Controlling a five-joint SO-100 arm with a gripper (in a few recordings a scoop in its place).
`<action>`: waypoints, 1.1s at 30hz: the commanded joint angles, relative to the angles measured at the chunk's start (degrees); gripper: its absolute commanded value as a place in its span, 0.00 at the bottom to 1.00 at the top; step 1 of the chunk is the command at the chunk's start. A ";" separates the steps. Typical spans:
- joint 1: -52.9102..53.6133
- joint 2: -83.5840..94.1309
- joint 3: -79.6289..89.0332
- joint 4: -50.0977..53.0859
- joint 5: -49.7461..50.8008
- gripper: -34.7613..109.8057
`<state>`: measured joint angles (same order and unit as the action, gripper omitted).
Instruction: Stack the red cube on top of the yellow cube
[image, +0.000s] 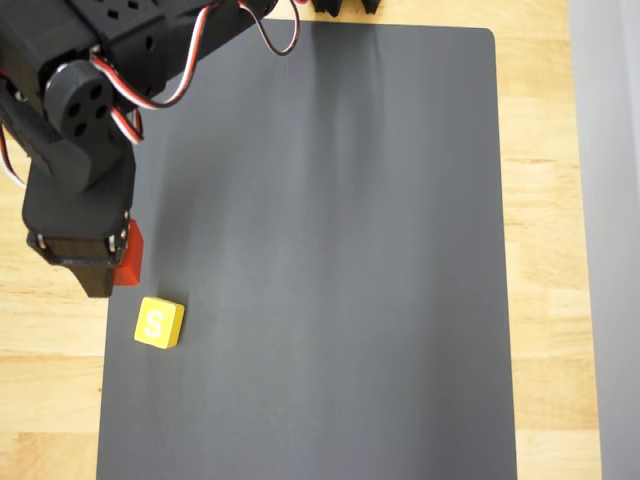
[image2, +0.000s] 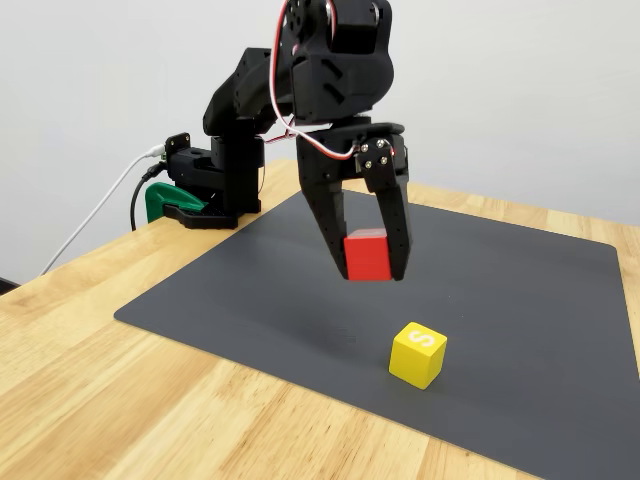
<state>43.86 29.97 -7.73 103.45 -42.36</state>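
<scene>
Here, the black pincer (image2: 368, 262) grips the red cube (image2: 367, 255) in the air above the dark mat (image2: 520, 300) on the wooden tabletop (image2: 120, 400), near but not over the yellow cube (image2: 418, 354), so the pickup looks done and the stacking remains.

Red cube (image2: 366, 256), yellow cube (image2: 418, 354) with white "S", dark grey mat (image2: 520, 300)
</scene>
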 joint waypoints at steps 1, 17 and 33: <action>-0.88 0.70 -4.48 16.79 0.35 0.35; -2.20 -3.52 -8.26 14.77 3.60 0.35; -1.23 -7.21 -8.26 11.69 4.04 0.35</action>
<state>42.28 21.88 -12.83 103.45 -38.23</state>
